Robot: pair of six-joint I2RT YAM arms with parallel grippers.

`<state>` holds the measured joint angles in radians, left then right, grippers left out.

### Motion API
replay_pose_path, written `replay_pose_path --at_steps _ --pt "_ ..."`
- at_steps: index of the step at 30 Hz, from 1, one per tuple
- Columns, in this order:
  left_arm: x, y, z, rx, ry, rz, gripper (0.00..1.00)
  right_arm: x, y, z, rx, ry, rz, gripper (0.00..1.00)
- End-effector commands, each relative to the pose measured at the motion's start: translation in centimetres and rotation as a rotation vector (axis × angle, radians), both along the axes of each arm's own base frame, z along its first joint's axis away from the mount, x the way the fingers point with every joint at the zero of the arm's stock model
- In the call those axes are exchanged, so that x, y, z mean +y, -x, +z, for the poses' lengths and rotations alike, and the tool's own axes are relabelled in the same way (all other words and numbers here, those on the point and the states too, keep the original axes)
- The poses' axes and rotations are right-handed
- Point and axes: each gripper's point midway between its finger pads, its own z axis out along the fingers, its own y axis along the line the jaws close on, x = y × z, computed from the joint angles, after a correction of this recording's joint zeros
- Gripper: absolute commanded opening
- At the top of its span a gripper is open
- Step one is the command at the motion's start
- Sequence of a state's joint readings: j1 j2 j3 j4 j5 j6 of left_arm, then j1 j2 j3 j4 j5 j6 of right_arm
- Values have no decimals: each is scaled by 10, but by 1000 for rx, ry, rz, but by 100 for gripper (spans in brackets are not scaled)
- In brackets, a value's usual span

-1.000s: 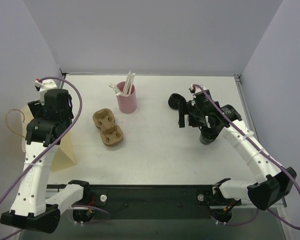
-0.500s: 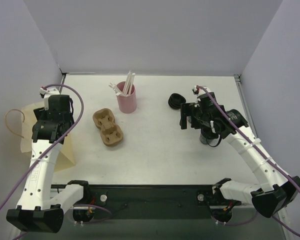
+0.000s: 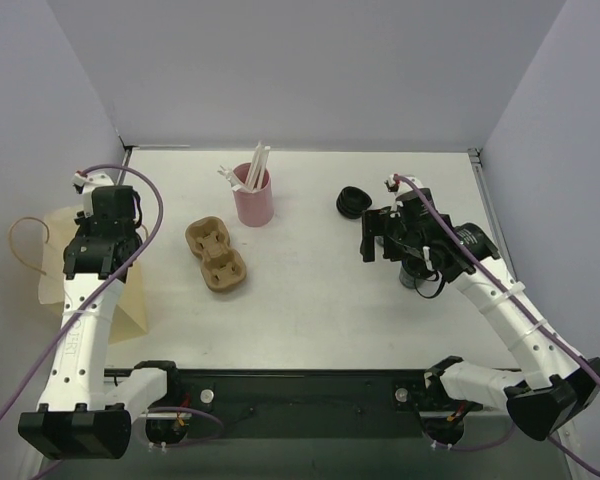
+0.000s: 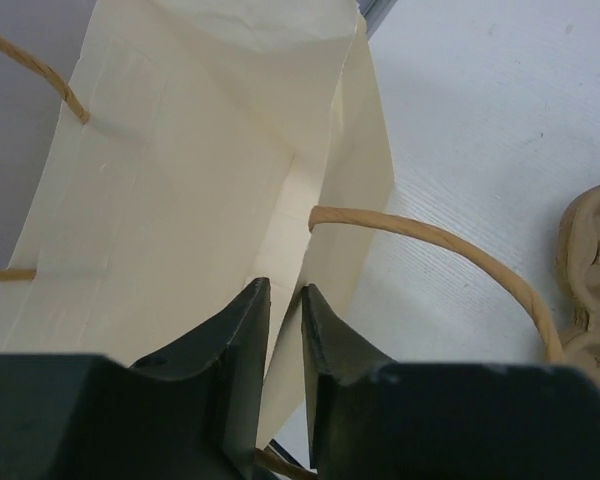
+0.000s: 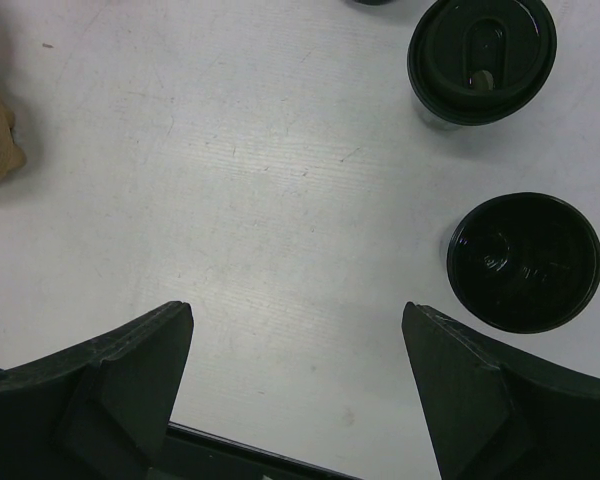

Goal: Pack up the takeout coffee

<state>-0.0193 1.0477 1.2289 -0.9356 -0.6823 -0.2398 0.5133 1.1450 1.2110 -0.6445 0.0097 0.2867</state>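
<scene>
White matte tabletop [image 3: 310,310] lay between pale lilac walls [image 3: 310,70], where the left gripper [image 4: 280,330] narrowly pinched a wall of the cream paper bag [image 4: 180,180] at the left edge and the right gripper [image 5: 295,350] hung wide open near a round black-lidded cup [image 5: 482,58] at right.

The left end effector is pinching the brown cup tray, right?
No. The left end effector pinches the rim of the cream paper bag, not the brown cup tray, which lies apart from it on the table. The left wrist view shows it.
</scene>
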Motion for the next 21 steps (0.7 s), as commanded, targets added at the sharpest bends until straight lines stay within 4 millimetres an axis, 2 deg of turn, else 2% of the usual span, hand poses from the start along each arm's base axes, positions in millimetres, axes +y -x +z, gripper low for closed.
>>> replay_pose_path --at_steps 1,4,5,14,16,19,20,21 --pt "3 -5 13 -58 -1 8 24 0 5 7 -27 -10 16 90" --pt "4 -4 26 -84 -9 5 10 -1 5 10 -36 -10 19 89" --pt "3 -3 30 -92 -8 -4 0 0 5 11 -39 -12 20 90" --pt "1 4 96 -176 -49 -73 0 4 10 20 -53 -49 52 89" --pt "-3 7 111 -203 -40 -103 0 5 12 25 -63 -59 56 90" --pt "-9 10 121 -207 -26 -150 0 6 13 32 -78 -78 61 90" --pt "-11 13 135 -237 -26 -162 0 6 14 35 -85 -84 65 90" --pt "-12 13 140 -246 -24 -176 0 6 15 39 -94 -90 66 90"
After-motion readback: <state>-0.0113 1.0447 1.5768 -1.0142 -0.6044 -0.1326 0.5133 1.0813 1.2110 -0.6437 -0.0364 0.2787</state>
